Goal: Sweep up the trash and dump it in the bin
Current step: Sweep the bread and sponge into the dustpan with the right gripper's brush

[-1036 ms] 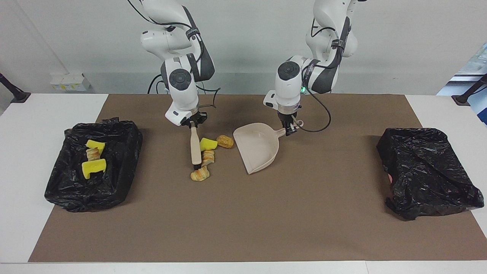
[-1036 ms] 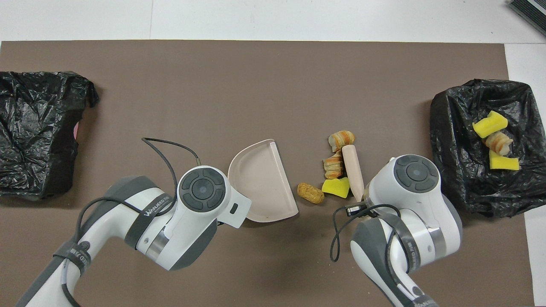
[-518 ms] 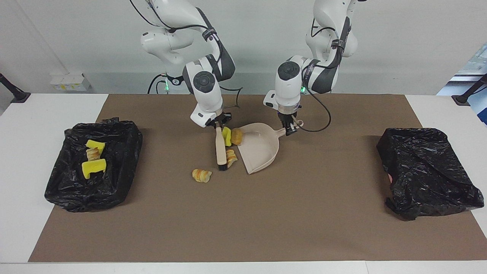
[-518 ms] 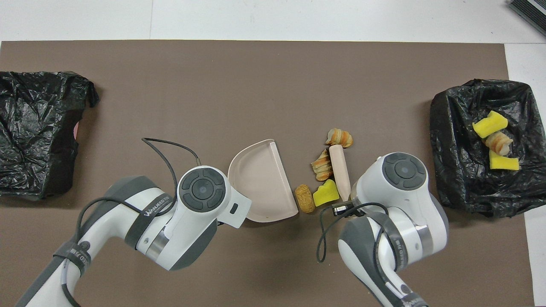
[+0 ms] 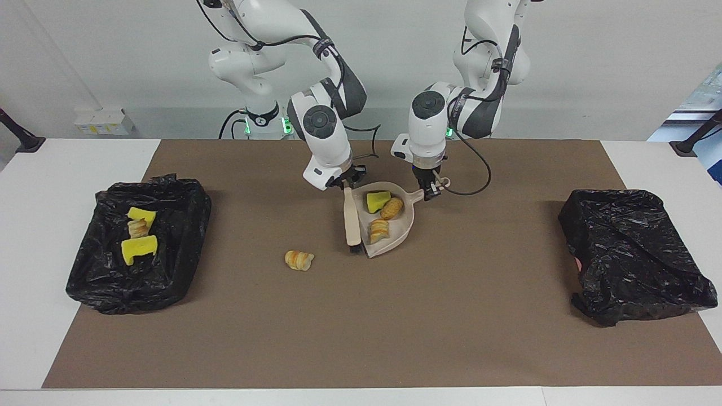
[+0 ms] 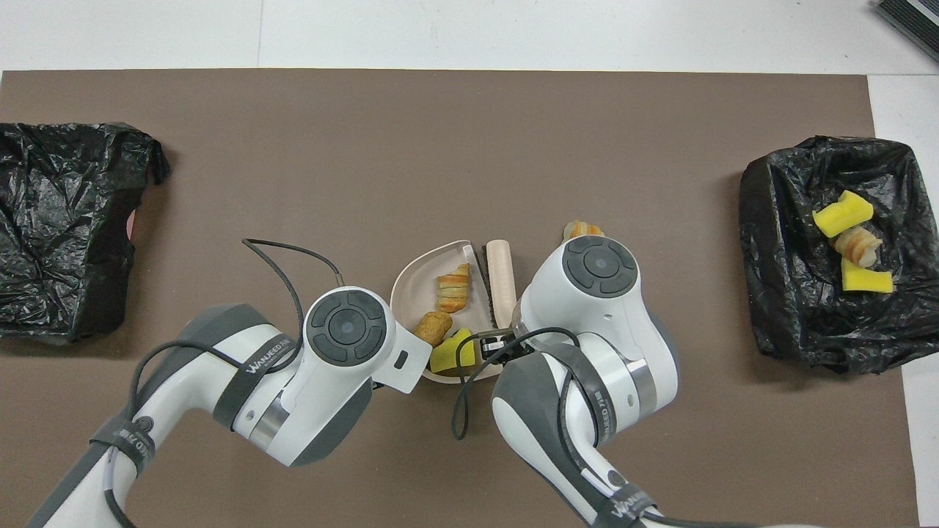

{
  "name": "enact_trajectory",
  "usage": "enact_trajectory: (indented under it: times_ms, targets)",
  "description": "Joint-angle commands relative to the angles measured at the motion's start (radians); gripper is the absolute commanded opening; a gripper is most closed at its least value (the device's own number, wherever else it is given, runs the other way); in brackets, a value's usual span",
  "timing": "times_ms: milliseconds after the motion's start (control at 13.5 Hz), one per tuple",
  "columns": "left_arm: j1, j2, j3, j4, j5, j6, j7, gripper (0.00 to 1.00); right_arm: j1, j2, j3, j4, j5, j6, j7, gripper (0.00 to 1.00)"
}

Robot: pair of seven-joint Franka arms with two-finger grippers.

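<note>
**3 pieces in the dustpan, 1 loose on the mat**

Taking the facing view from one side to the other: at the right arm's end of the bench (image 5: 34, 237) sits a bin lined with a black bag (image 5: 90, 282), holding 2 yellow chunks (image 5: 139, 248) and 1 tan lump (image 5: 137, 227).

On the brown mat (image 5: 361, 327), between that bin and the dustpan, lies 1 golden-brown, bread-like piece (image 5: 299, 260), apart from everything else.

The right arm reaches down toward the middle of the mat, its wrist tilted toward the dustpan. The right hand (image 5: 348, 182) is clamped tight on the top of a pale brush handle (image 5: 351, 217); the brush is held at a low slant with its dark bristle end on the mat, right against the open lip of the dustpan (image 5: 401, 231).

The beige dustpan rests flat on the mat, its mouth toward the brush. Inside are 3 pieces of trash: 1 bright yellow foam-like wedge (image 5: 377, 201), 1 golden-brown rounded lump (image 5: 391, 208) beside it, and 1 ridged tan lump (image 5: 378, 230) nearer the lip.

The left arm comes straight down, wrist vertical. The left hand (image 5: 430, 192) is closed on the dustpan's short handle.

At the left arm's end lies a second bin (image 5: 632, 254) covered in crumpled black plastic.

In the overhead view the left arm's band (image 6: 265, 357) has white lettering on it.
</note>
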Motion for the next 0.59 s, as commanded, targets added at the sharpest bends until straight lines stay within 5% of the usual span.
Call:
enact_trajectory:
  times_ms: [0,518]
  targets:
    - [0.007,-0.033,0.003,-0.039,0.015,0.013,-0.01,0.0,-0.028,-0.011,-0.009,0.046,-0.03,-0.084,-0.001,0.0]
    - [0.01,-0.03,0.006,-0.034,0.014,0.004,-0.076,0.0,-0.138,0.003,-0.006,0.139,-0.449,-0.198,-0.007,0.0]
